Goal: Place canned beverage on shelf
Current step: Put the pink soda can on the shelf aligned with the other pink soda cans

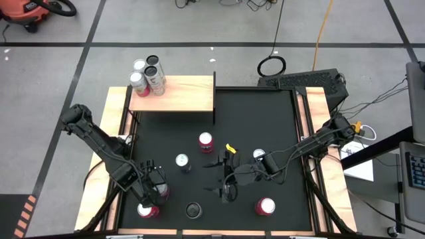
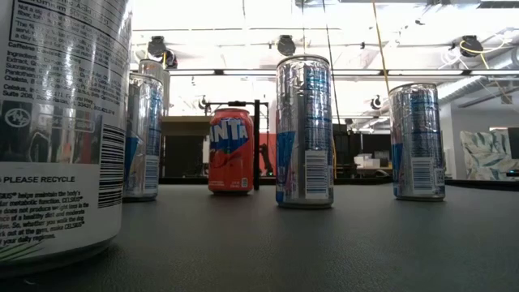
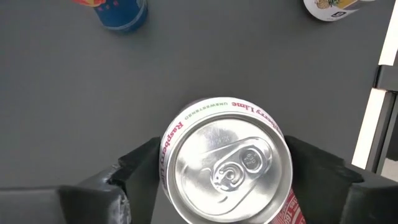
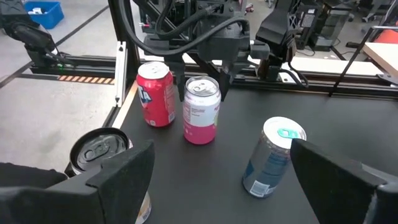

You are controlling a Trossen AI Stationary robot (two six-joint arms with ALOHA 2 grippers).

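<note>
now the pink can (image 3: 225, 168) sits btwn the left gripper (image 3: 224, 180) fingers (upright).

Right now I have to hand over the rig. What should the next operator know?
Left gripper: lowered around the upright pink-and-white Raspberry Lime can near the left front of the black tabletop mat. The can is not lifted and the grip is unconfirmed.
Right gripper: open and empty, waiting at mid-table.
Pale wooden shelf: at the far left, with a cluster of cans at its far-left corner.
Left to do: secure the pink can, carry it to the shelf and set it down. Other cans stand loose on the mat.
</note>
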